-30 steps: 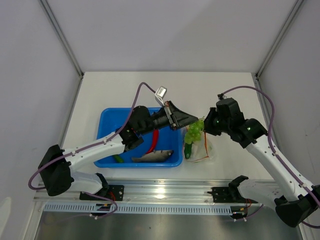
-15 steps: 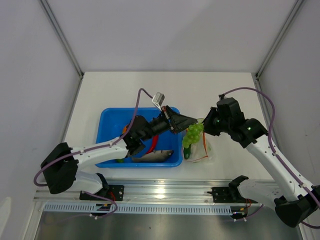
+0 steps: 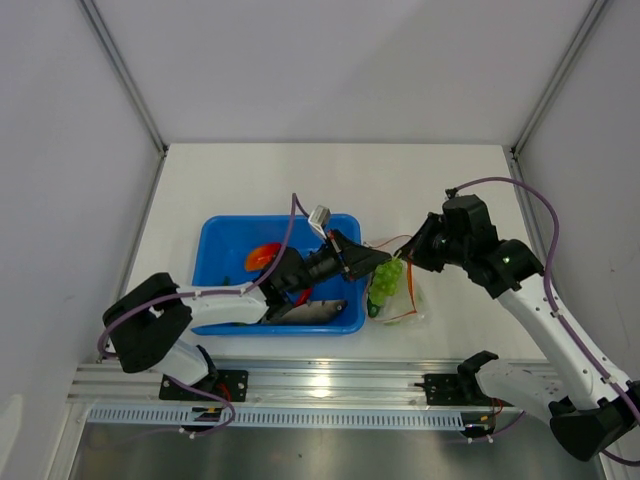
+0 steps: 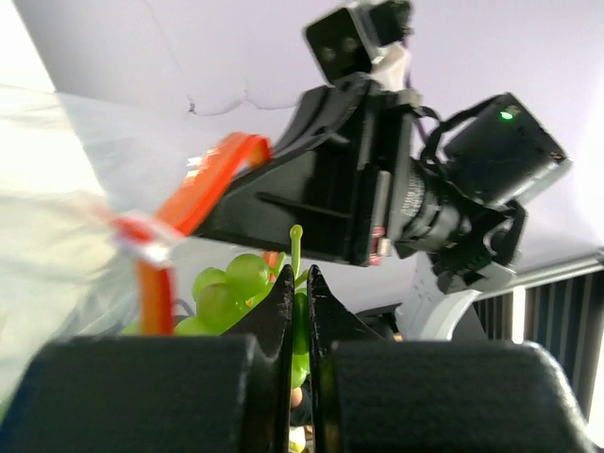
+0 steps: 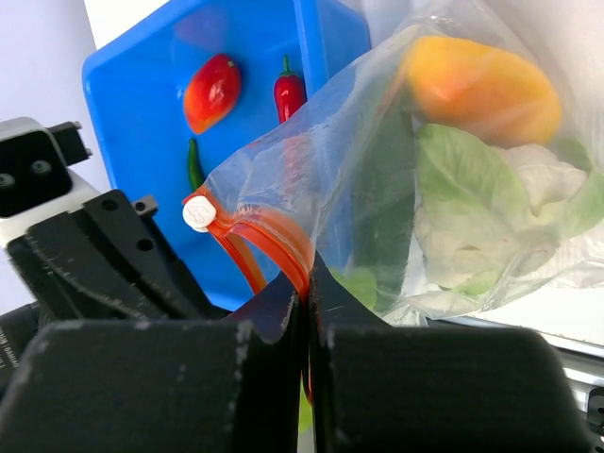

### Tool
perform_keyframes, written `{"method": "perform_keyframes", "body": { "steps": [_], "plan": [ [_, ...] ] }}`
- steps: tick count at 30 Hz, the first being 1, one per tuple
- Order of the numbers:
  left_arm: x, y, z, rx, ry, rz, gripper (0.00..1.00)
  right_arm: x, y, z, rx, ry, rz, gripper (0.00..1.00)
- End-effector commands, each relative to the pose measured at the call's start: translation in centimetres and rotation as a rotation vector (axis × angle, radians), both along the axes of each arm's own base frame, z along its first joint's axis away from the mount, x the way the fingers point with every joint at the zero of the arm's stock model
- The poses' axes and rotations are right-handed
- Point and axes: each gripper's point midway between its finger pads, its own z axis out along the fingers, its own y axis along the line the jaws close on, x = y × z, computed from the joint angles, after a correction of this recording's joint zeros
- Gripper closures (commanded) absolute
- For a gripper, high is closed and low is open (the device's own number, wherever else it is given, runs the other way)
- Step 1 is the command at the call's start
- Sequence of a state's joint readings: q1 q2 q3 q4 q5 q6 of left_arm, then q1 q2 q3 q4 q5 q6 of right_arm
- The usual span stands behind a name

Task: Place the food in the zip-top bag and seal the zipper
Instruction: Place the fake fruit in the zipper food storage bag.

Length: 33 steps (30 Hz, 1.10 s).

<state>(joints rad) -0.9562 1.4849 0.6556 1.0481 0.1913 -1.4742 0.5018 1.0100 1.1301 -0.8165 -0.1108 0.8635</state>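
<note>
A matt white table [image 3: 260, 180] fills an enclosure of pale grey wall panels joined by slanting metal corner posts, with a ribbed aluminium rail [image 3: 330, 385] along the near edge where both arms are bolted. A rectangular blue plastic tray [image 3: 215, 225] sits left of centre on the table, and just beside its right end lies a crinkly clear zip-top bag [image 3: 405, 300]. The left gripper [image 4: 299, 283] reaches over the tray's right rim to the bag's mouth, its fingers pinched tight on the slender stem of a bunch of plastic green grapes [image 4: 226, 293], which hangs at the opening between the tray and the bag; the top view does not show whether the bunch is inside yet. The right gripper [image 5: 307, 293] is clamped on the thin red-orange zipper [image 5: 269, 231] at the bag's mouth, lifting that edge, with the small white slider tab [image 5: 196, 213] close to its fingers. Through the plastic the right wrist view shows a smooth yellow-orange mango [image 5: 481, 87], a white cauliflower [image 5: 491, 217] with green leaves and a dark green cucumber [image 5: 382, 189], all inside the bag. In the tray are a glossy red-orange tomato [image 3: 262, 256], a red chili [image 5: 288, 92], a flat grey fish [image 3: 325, 313] against the near wall, and a small dark green piece too narrow to identify.
</note>
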Motion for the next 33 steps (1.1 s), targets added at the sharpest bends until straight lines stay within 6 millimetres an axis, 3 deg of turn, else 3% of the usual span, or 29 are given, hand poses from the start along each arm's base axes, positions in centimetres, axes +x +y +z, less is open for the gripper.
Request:
{"method": "perform_keyframes", "body": {
  "steps": [1,5,6,8,9,11,12,14,16,22,24,26,29,31,33],
  "plan": [
    [-0.2,0.8,1.3,-0.021,-0.046,0.036,0.99,0.7,0.1,3.3,0.045,-0.094,-0.009,1.0],
    [0.2,1.1,-0.1,0.114,-0.048,0.07,0.99,0.8,-0.2,3.5,0.035,-0.107,-0.008,1.0],
    [0.3,1.1,-2.0,0.203,-0.03,0.078,1.0,0.7,-0.2,3.4,0.032,-0.106,-0.007,1.0],
    [0.6,1.5,-1.6,0.236,-0.052,0.114,0.99,0.7,-0.2,3.5,0.025,-0.107,0.0,1.0],
    [0.8,1.8,-3.4,0.311,-0.011,0.123,0.99,0.8,-0.3,3.4,0.021,-0.107,-0.002,1.0],
    [1.5,2.0,-3.4,0.363,0.005,0.159,0.99,0.9,-0.4,3.7,0.015,-0.117,-0.01,1.0],
    [1.5,2.3,-5.0,0.432,0.035,0.159,1.0,0.9,-0.5,3.8,0.013,-0.121,-0.01,1.0],
    [1.8,1.8,-4.3,0.474,0.04,0.152,0.99,1.0,-0.4,3.9,0.013,-0.127,-0.009,1.0],
    [1.8,1.1,-6.0,0.562,0.08,0.12,0.99,1.1,-0.3,3.8,0.009,-0.124,-0.004,1.0],
    [2.4,-1.3,-7.3,0.631,0.101,0.063,0.99,1.2,0.1,3.3,-0.015,-0.118,0.049,1.0],
    [2.9,-1.5,-7.6,0.674,0.075,0.07,0.94,1.3,-0.4,3.1,-0.056,-0.118,0.043,1.0],
    [3.5,-2.0,-7.4,0.706,0.048,0.074,0.85,1.4,-1.1,3.0,-0.109,-0.131,0.043,1.0],
    [3.7,-1.7,-7.3,0.733,0.013,0.08,0.33,1.9,-2.1,3.1,-0.176,-0.15,0.031,1.0],
    [3.7,-1.2,-6.8,0.753,-0.02,0.107,0.25,2.2,-2.7,3.0,-0.208,-0.158,0.013,1.0],
    [3.7,-0.4,-4.9,0.749,-0.104,0.148,0.14,2.2,-2.9,2.8,-0.225,-0.16,0.014,1.0]
  ]
}}
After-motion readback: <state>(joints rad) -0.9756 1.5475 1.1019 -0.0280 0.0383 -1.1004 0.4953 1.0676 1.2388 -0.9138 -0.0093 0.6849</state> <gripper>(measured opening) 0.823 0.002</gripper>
